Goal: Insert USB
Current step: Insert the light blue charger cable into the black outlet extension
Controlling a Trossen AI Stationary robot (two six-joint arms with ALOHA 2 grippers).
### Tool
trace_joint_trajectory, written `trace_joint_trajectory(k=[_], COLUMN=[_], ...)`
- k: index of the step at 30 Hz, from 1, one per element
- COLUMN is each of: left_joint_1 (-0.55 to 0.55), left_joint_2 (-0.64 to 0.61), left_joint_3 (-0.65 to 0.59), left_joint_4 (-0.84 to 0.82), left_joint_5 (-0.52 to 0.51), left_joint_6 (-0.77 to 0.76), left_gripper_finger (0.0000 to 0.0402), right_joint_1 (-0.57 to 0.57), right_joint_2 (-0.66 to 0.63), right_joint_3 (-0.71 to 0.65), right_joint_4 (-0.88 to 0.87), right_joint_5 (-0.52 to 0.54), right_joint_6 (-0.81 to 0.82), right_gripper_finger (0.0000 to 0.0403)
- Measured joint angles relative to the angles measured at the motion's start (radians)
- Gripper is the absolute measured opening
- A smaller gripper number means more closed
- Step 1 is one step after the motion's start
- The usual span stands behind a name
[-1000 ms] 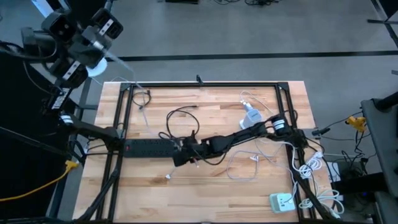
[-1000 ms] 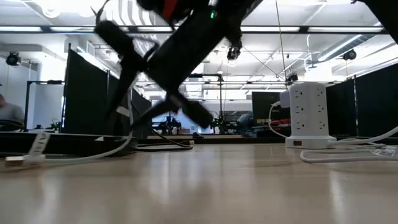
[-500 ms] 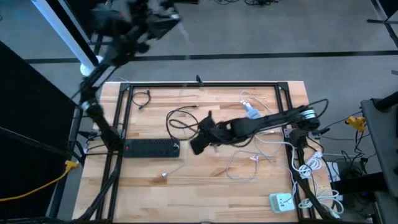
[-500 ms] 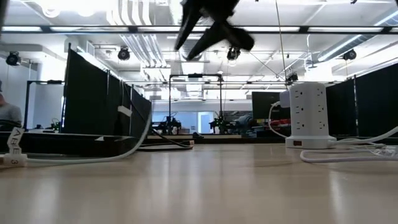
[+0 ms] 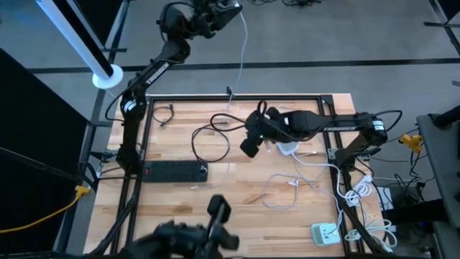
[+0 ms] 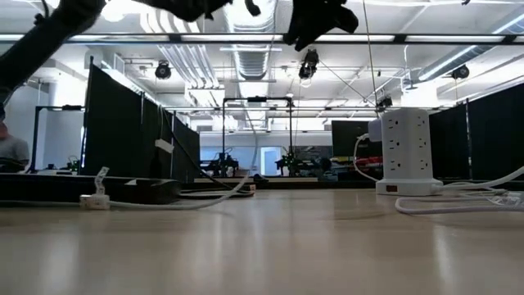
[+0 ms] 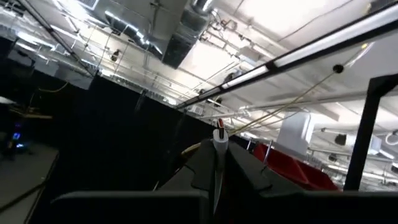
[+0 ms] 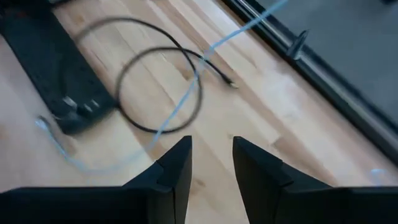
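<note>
Presently held: the left gripper is raised high at the top centre of the high view, beyond the table's far edge, and its fingers are pressed together on the white USB cable.
Why so high: I judge that the lift pulls the slack out of the cable, so it hangs as one free line instead of lying tangled among the other leads.
Right gripper: the right gripper hovers over the middle of the table in the high view, its fingers apart with nothing between them.
Why it waits there: it faces the cable's lower run and the black power strip, probably so it can take the loose end.
Where the cable is: it runs from the left gripper down to the table's far edge, then slants across the wood over the black cable loop towards the power strip at centre left.
Long axis: in the high view the hanging part is almost vertical in the frame.
Free end: a small white connector lies on the table at the low view's left, just beside the power strip.
Pointing: the connector sits tilted, its tip up and to the left; whether this is the USB plug itself I cannot tell.
Socket: not made out.
</note>
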Motion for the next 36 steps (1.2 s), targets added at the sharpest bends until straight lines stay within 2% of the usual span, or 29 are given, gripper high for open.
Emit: trace_joint_trajectory(k=[2,4,7,10,13,17,20,24,29,33,36], left_joint_1=[0.024,0.046,0.063,0.069,0.075,0.079,0.079,0.074,0.037,-0.01,-0.062], left_joint_2=[0.007,0.011,0.018,0.014,0.006,-0.004,-0.041,-0.113,-0.235,-0.336,-0.41], left_joint_3=[0.004,-0.003,-0.009,-0.003,-0.001,-0.001,-0.001,-0.001,-0.001,-0.013,-0.033], left_joint_4=[-0.044,-0.161,-0.401,-0.593,-0.701,-0.793,-0.909,-1.187,-1.562,-1.771,-1.837], left_joint_5=[0.04,0.066,0.069,0.071,0.082,0.204,0.238,0.227,0.099,-0.018,-0.046], left_joint_6=[0.046,0.112,0.263,0.447,0.558,0.608,0.631,0.801,1.044,1.139,1.146], left_gripper_finger=[0.0012,0.0021,0.0052,0.0088,0.0128,0.0178,0.0198,0.0196,0.0164,0.0135,0.0116], right_joint_1=[-0.012,-0.019,-0.03,-0.039,-0.042,-0.042,-0.042,-0.041,-0.04,-0.04,-0.04], right_joint_2=[0.0,0.005,0.011,0.018,0.022,0.029,0.029,0.04,0.106,0.206,0.297], right_joint_3=[-0.022,-0.048,-0.094,-0.149,-0.205,-0.273,-0.322,-0.376,-0.432,-0.436,-0.417], right_joint_4=[-0.002,0.006,0.069,0.155,0.243,0.349,0.453,0.573,0.778,0.895,0.913], right_joint_5=[0.0,0.0,-0.023,-0.106,-0.214,-0.334,-0.389,-0.468,-0.616,-0.614,-0.612], right_joint_6=[-0.088,-0.176,-0.301,-0.381,-0.405,-0.397,-0.352,-0.376,-0.43,-0.544,-0.648], right_gripper_finger=[0.0094,0.0094,0.0098,0.0104,0.0112,0.0121,0.0127,0.0128,0.0117,0.0107,0.0103])
